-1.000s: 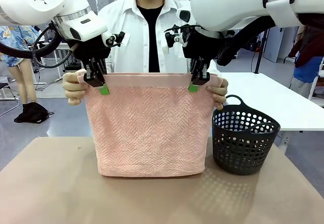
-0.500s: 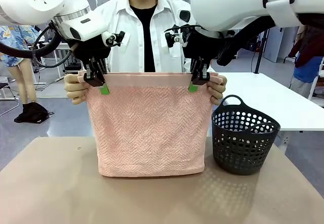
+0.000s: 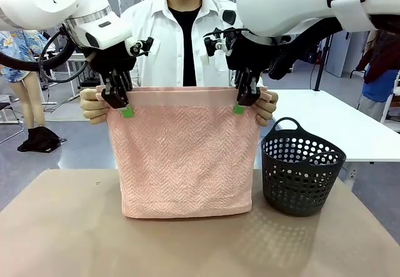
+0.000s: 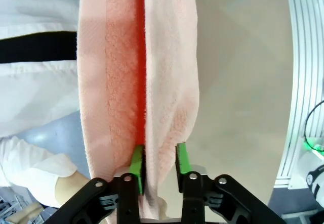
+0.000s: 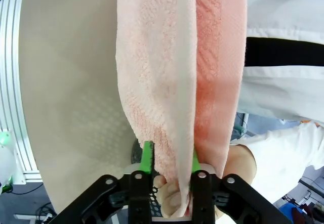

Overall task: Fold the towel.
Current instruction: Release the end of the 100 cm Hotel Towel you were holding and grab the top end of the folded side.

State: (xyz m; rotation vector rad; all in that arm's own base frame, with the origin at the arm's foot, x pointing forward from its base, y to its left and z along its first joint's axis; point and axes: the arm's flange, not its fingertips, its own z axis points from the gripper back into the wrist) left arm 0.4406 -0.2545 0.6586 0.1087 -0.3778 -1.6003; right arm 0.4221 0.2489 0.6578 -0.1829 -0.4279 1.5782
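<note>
My left gripper (image 3: pixel 127 110) and right gripper (image 3: pixel 239 107) have raised the towel (image 3: pixel 184 158) slightly. Each is pinched onto its top edge. It hangs doubled below them, reaching the table (image 3: pixel 62 227). The person's hands (image 3: pixel 92 105) hold the corners just outside my fingers.

Squeezing the top edge of the towel (image 5: pixel 169 72) in the right gripper (image 5: pixel 171 164); hanging doubled above the tan table (image 5: pixel 66 82); sitting right up against a person's hand (image 5: pixel 234 173), white sleeve (image 5: pixel 276 155) beyond.

towel (image 3: pixel 184 158): terry cloth, rough herringbone weave | basket (image 3: pixel 302 177): matt perforated plastic | table (image 3: pixel 62 239): smooth, matt
</note>
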